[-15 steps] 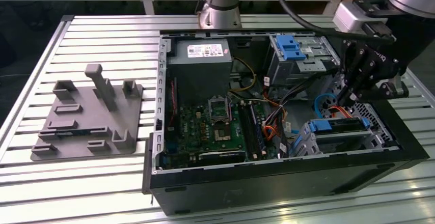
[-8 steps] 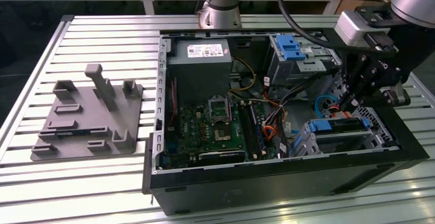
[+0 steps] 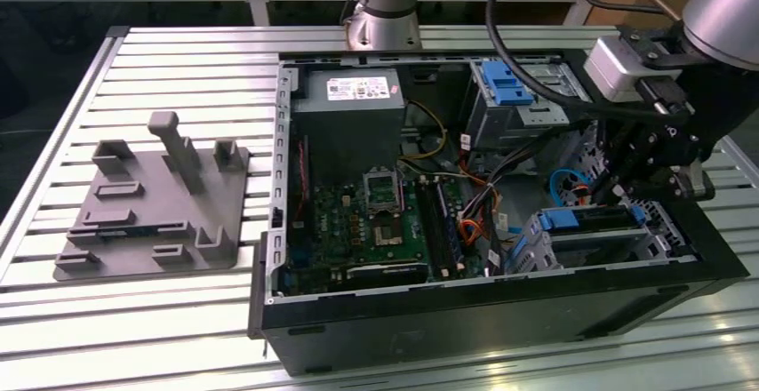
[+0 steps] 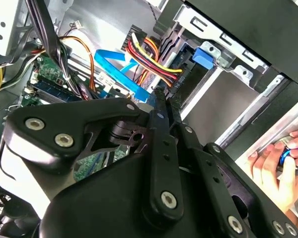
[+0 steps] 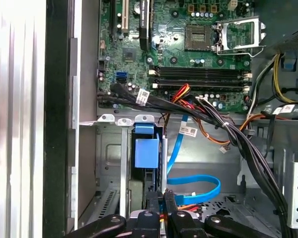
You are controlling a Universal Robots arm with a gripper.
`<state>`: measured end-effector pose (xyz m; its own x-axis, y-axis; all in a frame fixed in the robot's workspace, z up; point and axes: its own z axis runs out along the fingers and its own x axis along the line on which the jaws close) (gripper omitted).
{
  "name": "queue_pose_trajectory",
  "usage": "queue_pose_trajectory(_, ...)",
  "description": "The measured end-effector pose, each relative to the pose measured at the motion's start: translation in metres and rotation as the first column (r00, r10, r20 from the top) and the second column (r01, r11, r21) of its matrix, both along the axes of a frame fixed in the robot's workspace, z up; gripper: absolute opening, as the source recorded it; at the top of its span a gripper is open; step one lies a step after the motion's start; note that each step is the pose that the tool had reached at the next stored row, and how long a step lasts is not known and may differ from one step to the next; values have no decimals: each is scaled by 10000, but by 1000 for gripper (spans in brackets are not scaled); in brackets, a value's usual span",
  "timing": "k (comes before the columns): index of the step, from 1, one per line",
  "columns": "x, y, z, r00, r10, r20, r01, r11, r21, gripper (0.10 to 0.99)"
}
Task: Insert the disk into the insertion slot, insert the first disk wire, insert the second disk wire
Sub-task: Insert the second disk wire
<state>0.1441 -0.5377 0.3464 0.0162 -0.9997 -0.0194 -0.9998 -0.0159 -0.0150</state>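
Disk [image 3: 589,220] seated in insertion slot [image 3: 664,235], partly hidden | gripper [image 5: 161,198] fingers together at its rear connectors

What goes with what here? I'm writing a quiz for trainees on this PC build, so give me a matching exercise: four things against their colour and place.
1. disk
2. fixture plate
3. flat cable
4. motherboard

A. gray, on the table outside the case
B. green, inside the case
C. blue, looped beside the insertion slot
D. blue-framed, in the insertion slot

Pairs: 1-D, 2-A, 3-C, 4-B
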Motion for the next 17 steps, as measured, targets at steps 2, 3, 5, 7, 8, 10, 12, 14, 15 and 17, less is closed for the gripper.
queue_pose_trajectory(2,0,-11,-12,10000,-27,2,27,9999,114,161)
queue_pose_trajectory(3,0,-14,-15,10000,-38,5,38,9998,192,161)
queue_pose_trajectory(5,0,-16,-16,10000,-42,6,41,9996,268,161)
queue_pose_trajectory(7,0,-16,-16,10000,-42,6,41,9996,271,161)
queue_pose_trajectory(8,0,-17,-19,9998,-220,6,220,9994,271,161)
queue_pose_trajectory(10,0,-17,-30,9977,-674,5,674,9974,272,161)
queue_pose_trajectory(12,0,-18,-33,9972,-744,6,744,9969,273,161)
queue_pose_trajectory(14,0,-17,-35,9972,-753,6,753,9968,274,161)
queue_pose_trajectory(15,0,-18,-37,9972,-754,6,754,9968,275,161)
queue_pose_trajectory(17,1,-18,-38,9972,-754,6,753,9968,276,161)
